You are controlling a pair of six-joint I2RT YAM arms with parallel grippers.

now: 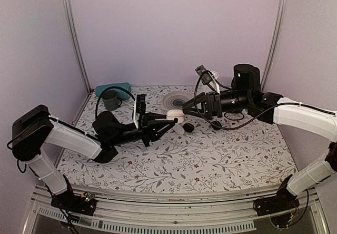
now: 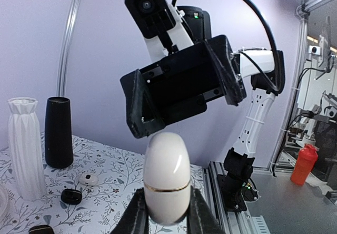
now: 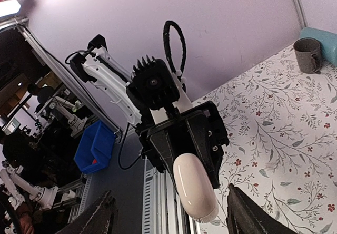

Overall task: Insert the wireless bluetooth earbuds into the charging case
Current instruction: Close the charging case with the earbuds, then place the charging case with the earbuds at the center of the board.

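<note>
My left gripper (image 2: 166, 202) is shut on the lower half of the charging case (image 2: 166, 171), a glossy white oval pod with a thin gold seam, its lid closed. It holds the case above the table (image 1: 210, 155), near the middle (image 1: 175, 116). My right gripper (image 3: 169, 202) faces it from the right, open, its fingers (image 3: 105, 213) wide apart on either side of the case's free end (image 3: 192, 184) and not touching it. In the left wrist view the right gripper (image 2: 184, 91) hangs just above the case's top. The earbuds are not in view.
A white ribbed vase (image 2: 23, 144) and a black vase (image 2: 58, 131) stand at the back right. Small black pods (image 1: 188, 127) and a white pod (image 2: 88, 179) lie on the floral cloth. A grey mug (image 1: 111, 99), a teal block (image 1: 113, 88) and a round plate (image 1: 176, 99) sit at the back.
</note>
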